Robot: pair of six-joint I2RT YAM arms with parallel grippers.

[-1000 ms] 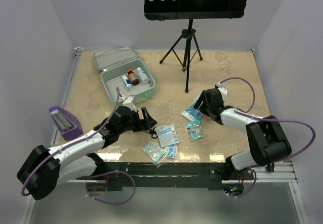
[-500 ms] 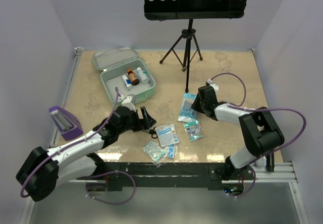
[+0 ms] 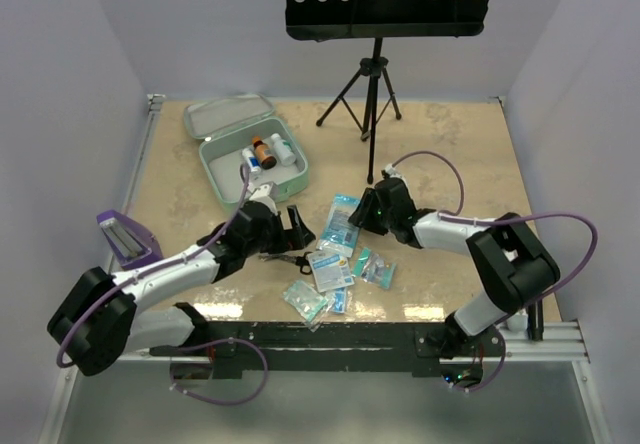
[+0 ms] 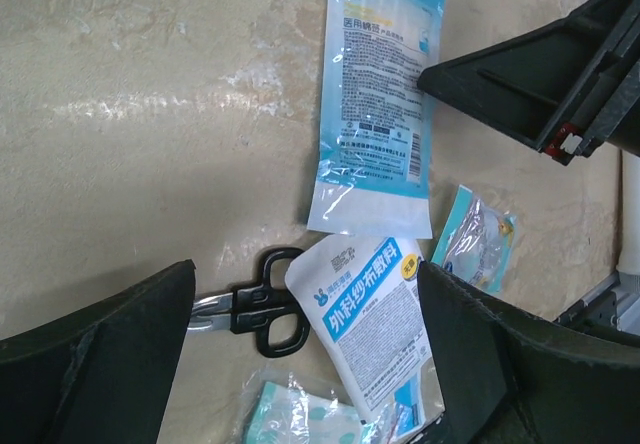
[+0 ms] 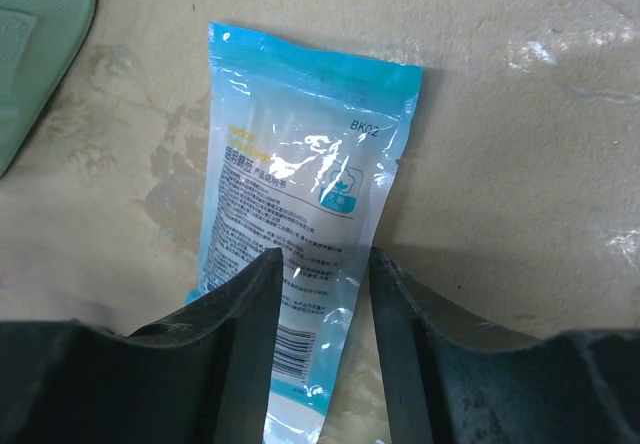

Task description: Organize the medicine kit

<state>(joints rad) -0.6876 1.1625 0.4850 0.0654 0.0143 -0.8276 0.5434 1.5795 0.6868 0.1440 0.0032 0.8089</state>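
The medicine kit [image 3: 284,179], a mint-green tin, lies open at the back left with its lid [image 3: 226,116] flat behind it and small bottles [image 3: 265,151] inside. One corner of it shows in the right wrist view [image 5: 40,44]. My right gripper [image 3: 362,214] [image 5: 322,264] is partly open at the near end of a long blue packet [image 3: 340,226] [image 5: 300,154] [image 4: 380,94], which rests on the table. Left gripper [image 3: 292,226] [image 4: 305,284] hangs wide open and holds nothing. It is above black-handled scissors [image 3: 285,257] [image 4: 265,299] and a white-and-blue packet [image 3: 330,267] [image 4: 370,314].
Small clear packets lie near the front edge [image 3: 305,301] and right of centre [image 3: 378,267] [image 4: 475,239]. A purple holder [image 3: 128,241] stands at the left edge. A black tripod stand [image 3: 372,84] rises at the back centre.
The right gripper has drawn the blue packet leftward to the table's middle. The left gripper has shifted slightly and opened wider.
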